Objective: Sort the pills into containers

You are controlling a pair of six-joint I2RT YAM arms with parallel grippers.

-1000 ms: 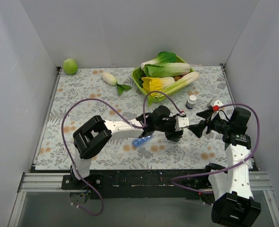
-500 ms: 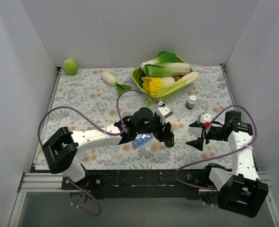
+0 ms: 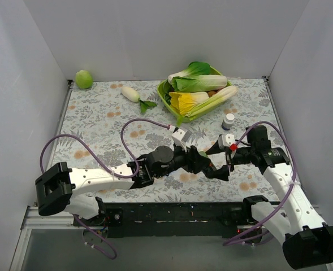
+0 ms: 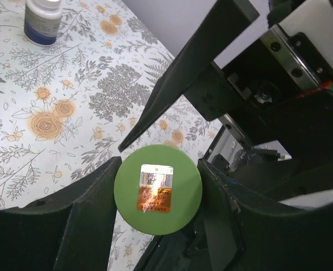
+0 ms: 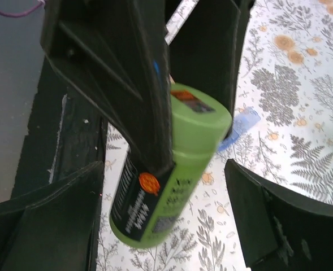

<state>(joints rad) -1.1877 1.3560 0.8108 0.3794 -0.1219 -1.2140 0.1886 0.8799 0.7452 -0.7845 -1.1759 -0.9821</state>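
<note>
- Pill box [image 5: 241, 125], blue: we see it lying on the surface [image 5: 302, 84], behind the green bottle [image 5: 172, 169].
- L gripper [image 4: 158, 169] squeezes that bottle.
- R gripper [image 5: 161, 165]: wide open, empty, close to the bottle.

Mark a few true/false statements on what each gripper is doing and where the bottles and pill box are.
1. The left gripper holds a green bottle. True.
2. The right gripper is shut on that bottle. False: its fingers are open, one on either side of it.
3. The small white bottle lies in the lime-green bowl. False: it stands upright on the table, outside the bowl.
4. The blue pill box sits on the table. True.
</note>
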